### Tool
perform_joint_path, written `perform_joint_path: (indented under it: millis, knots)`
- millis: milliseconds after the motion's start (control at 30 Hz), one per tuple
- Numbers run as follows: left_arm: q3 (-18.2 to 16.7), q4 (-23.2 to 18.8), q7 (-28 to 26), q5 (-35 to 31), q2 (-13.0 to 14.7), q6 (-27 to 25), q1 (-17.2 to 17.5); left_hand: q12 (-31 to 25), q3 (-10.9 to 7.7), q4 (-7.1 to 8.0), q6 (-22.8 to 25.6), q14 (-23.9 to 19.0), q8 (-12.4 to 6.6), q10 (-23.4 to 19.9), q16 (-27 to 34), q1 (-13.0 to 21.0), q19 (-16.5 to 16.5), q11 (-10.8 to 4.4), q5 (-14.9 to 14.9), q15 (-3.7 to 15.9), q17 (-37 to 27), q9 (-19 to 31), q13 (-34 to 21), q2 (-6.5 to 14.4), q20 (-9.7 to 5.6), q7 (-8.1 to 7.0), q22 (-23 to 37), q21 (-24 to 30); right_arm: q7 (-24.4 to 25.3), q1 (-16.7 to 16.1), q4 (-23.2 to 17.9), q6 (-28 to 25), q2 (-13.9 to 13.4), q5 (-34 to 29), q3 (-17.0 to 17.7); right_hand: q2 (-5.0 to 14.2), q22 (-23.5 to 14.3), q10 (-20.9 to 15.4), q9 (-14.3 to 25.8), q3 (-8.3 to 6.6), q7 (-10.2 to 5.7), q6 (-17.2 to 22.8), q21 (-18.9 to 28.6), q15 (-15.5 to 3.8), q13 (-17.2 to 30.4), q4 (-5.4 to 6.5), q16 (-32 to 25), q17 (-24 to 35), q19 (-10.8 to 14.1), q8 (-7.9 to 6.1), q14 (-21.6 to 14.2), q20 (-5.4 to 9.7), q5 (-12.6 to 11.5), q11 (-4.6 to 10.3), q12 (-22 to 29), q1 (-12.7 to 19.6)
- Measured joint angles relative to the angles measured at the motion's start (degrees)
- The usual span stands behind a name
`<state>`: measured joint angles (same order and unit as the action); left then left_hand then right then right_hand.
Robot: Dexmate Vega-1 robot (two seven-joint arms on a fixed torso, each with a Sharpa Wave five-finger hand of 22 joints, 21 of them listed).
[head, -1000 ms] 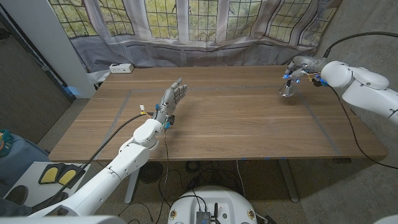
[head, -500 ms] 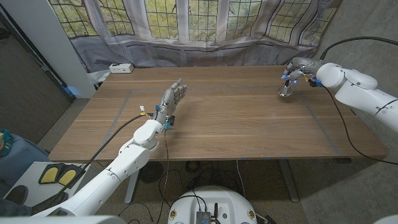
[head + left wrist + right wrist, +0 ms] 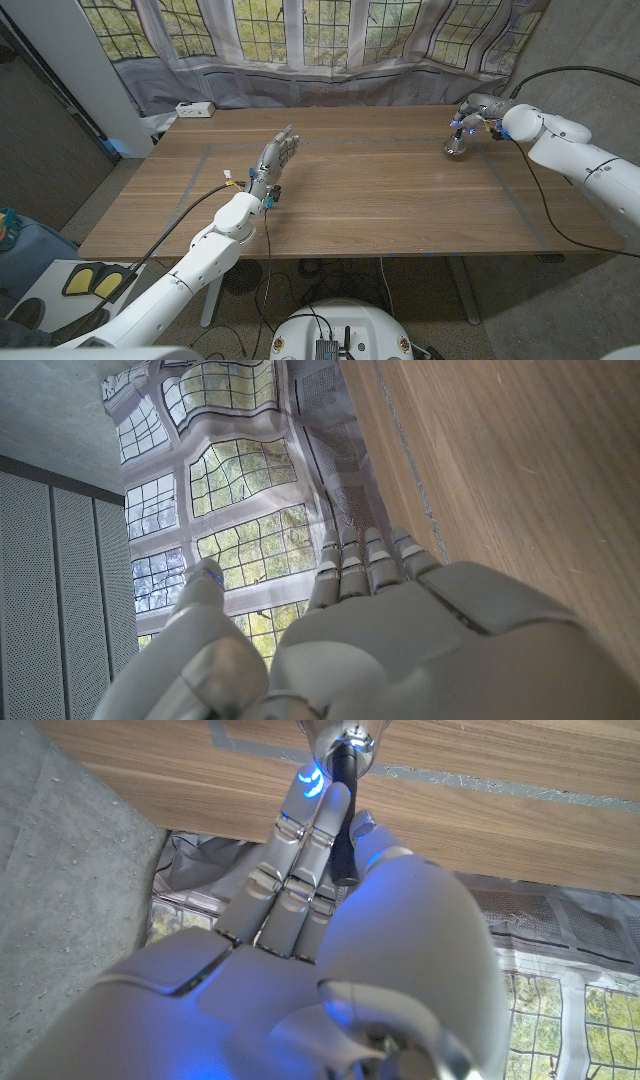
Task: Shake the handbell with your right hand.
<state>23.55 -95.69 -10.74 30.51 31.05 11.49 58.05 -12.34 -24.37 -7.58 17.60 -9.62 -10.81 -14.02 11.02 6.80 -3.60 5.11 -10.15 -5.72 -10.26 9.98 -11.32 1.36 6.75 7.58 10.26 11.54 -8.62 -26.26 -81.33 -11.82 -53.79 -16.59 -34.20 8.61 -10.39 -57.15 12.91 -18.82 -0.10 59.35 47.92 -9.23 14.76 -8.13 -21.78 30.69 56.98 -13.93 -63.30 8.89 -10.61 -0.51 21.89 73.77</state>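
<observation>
Your left hand (image 3: 280, 157) is the nearer one to you over the desk (image 3: 380, 200). It holds nothing: its fingers are extended, close together and pointing away from you. The head view shows the hand raised above the wood. The left wrist view shows the same straight fingers (image 3: 365, 565) over bare wood, with nothing between them.

The handbell (image 3: 457, 146) lies far from this hand, across the desk toward its far right corner, so the left arm has no part in the coming move.

Your right hand (image 3: 476, 112) is already at the handbell. In the right wrist view the dark handle (image 3: 343, 820) runs along the fingers (image 3: 300, 840), caught between them and the thumb, so the hand grips the handle; how firmly cannot be read.

The shiny bowl of the bell (image 3: 338, 734) lies just beyond the fingertips, in line with the handle. The long axis of the handbell therefore continues the line of the hand, bowl leading, handle toward the palm.

In the head view the bowl hangs below the hand and slightly toward the desk's middle, close to the wood; whether it touches cannot be told.

Judged from this, your shake should swing across that axis, with enough height to keep the bowl off the desk.
</observation>
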Motion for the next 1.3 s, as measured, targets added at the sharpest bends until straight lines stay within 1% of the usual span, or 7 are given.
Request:
perform_joint_path:
  millis: [600, 833, 1033, 1133, 1233, 1300]
  knots:
    - [-0.44, -0.88, -0.91, -0.42, 0.32, -0.37, 0.34, 0.02, 0.00, 0.00, 0.00, 0.00, 0.00, 0.00, 0.00, 0.00, 0.00, 0.00, 0.00, 0.00, 0.00, 0.00, 0.00, 0.00, 0.00, 0.00, 0.00, 0.00, 0.92, 3.92, 6.49, 1.25, 2.94, -0.18, -3.19, 0.00, -0.01, 0.00, 0.00, -0.01, 0.00, 0.00, 0.44, 0.00, 0.04, 0.01, 0.00, -0.01, -0.30, 0.00, 0.00, -0.30, 0.16, 0.00, -0.23, 0.00]
    - [-0.63, -1.10, -1.22, -0.52, 0.34, -0.37, 0.61, 0.02, 0.00, 0.00, -0.03, 0.00, 0.06, 0.00, 0.00, 0.00, 0.00, 0.00, 0.00, 0.00, 0.00, 0.00, 0.00, 0.00, 0.00, -0.03, 0.00, 0.00, 1.00, 5.23, 8.71, 1.82, 3.83, -0.48, -4.21, -0.01, -0.01, 0.00, 0.00, -0.25, 0.00, 0.00, 0.87, 0.00, 0.04, -0.24, 0.00, -0.01, -0.40, 0.00, 0.00, -0.20, -0.02, 0.00, -0.26, -0.01]
    - [-0.78, -1.19, -1.51, -0.56, 0.31, -0.37, 0.78, 0.04, 0.00, 0.00, -2.52, 0.00, 0.66, 0.01, 0.00, 0.00, 0.00, 0.01, 0.00, 0.00, 0.00, 0.00, 0.00, 0.00, 0.00, -0.60, 0.00, 0.00, 1.25, 6.24, 10.72, 2.32, 4.73, -0.66, -5.10, -0.01, -0.01, 0.00, 0.00, -0.25, 0.00, 0.00, 0.87, 0.00, 0.04, -0.25, 0.01, -0.01, -0.40, 0.00, 0.00, -0.20, -0.02, 0.00, -0.43, -0.01]
    - [-0.83, -1.20, -1.56, -0.56, 0.27, -0.34, 0.83, 0.27, 0.00, 0.00, -4.86, 0.00, 1.29, 0.52, -0.20, 0.00, 0.00, 0.52, 0.00, 0.00, 0.00, 0.00, 0.00, 0.00, 0.00, -0.95, 0.00, 0.00, 1.48, 6.66, 11.50, 2.52, 5.08, -0.78, -5.49, -0.02, -0.01, 0.00, 0.00, -0.25, 0.00, 0.00, 0.87, 0.00, 0.03, -0.25, 0.00, -0.01, -0.40, 0.00, 0.00, -0.20, -0.02, 0.00, -0.45, -0.02]
    - [-0.89, -1.21, -1.65, -0.58, 0.17, -0.20, 0.84, 0.48, 0.00, 0.00, -6.50, 0.20, 1.29, 0.78, -0.22, 0.00, 0.00, 0.78, 0.00, -0.20, 0.00, 0.00, 0.00, 0.00, 0.00, -1.12, 0.00, 0.00, 1.66, 7.22, 12.61, 2.80, 5.52, -0.92, -6.03, -0.02, -0.01, 0.00, 0.00, -0.25, 0.00, 0.00, 1.27, 0.00, 0.02, -0.25, 0.00, 0.03, -0.40, 0.00, 0.00, -0.20, -0.02, 0.00, -0.45, -0.02]
    - [-0.90, -1.21, -1.67, -0.59, 0.13, -0.14, 0.84, 0.48, -0.20, -0.20, -6.49, 0.20, 1.29, 0.83, -0.22, 0.00, 0.00, 0.83, 0.00, -0.20, 0.00, 0.00, 0.00, 0.00, 0.00, -1.14, 0.00, 0.00, 1.82, 7.38, 12.94, 2.85, 5.63, -1.04, -6.17, -0.02, -0.01, 0.00, -0.01, -0.25, 0.00, 0.00, 1.27, 0.00, 0.01, -0.25, 0.00, 0.27, -0.41, 0.00, 0.00, -0.21, -0.02, 0.00, -0.36, -0.02]
